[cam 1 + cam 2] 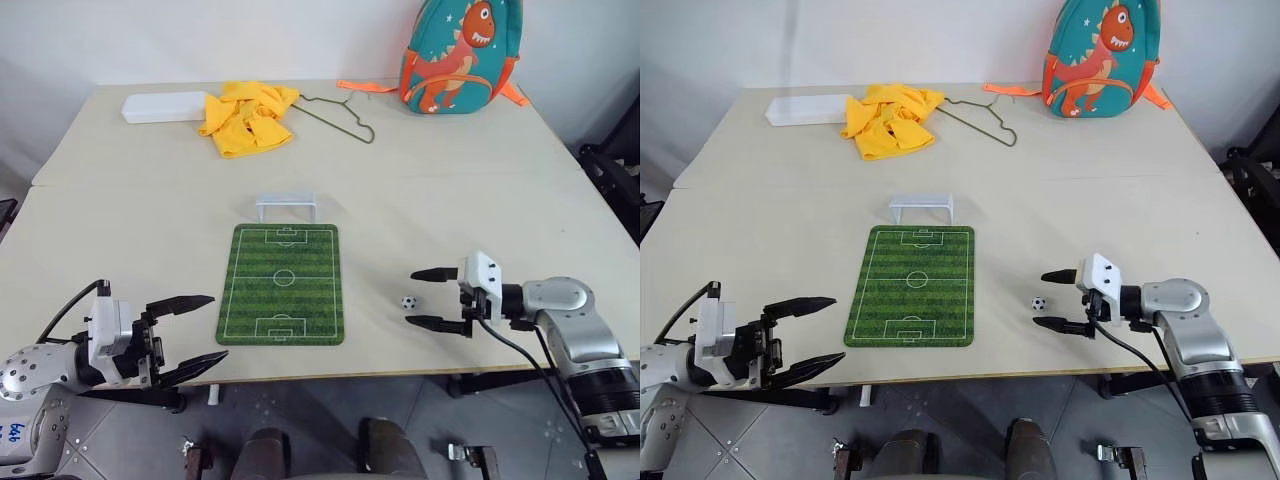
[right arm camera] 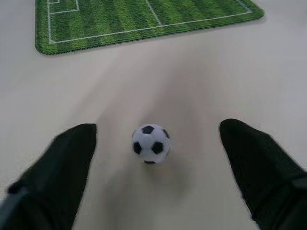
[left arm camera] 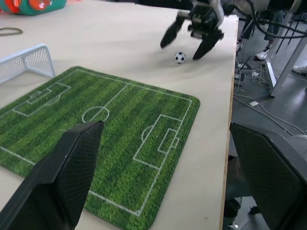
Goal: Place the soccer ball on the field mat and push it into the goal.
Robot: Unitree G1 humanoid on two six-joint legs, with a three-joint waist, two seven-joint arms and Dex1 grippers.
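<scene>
Your right end effector [image 1: 428, 298] is spread wide with the soccer ball [image 1: 408, 302] sitting between its fingers, untouched, so a closing pinch would catch it from both sides. The ball rests on the bare counter [image 1: 450, 190], just beside the field mat [image 1: 282, 283] and not yet on it. The goal [image 1: 286, 207] stands at the mat's far end. Your left end effector [image 1: 189, 333] is released and holds nothing, parked near the mat's near corner.
</scene>
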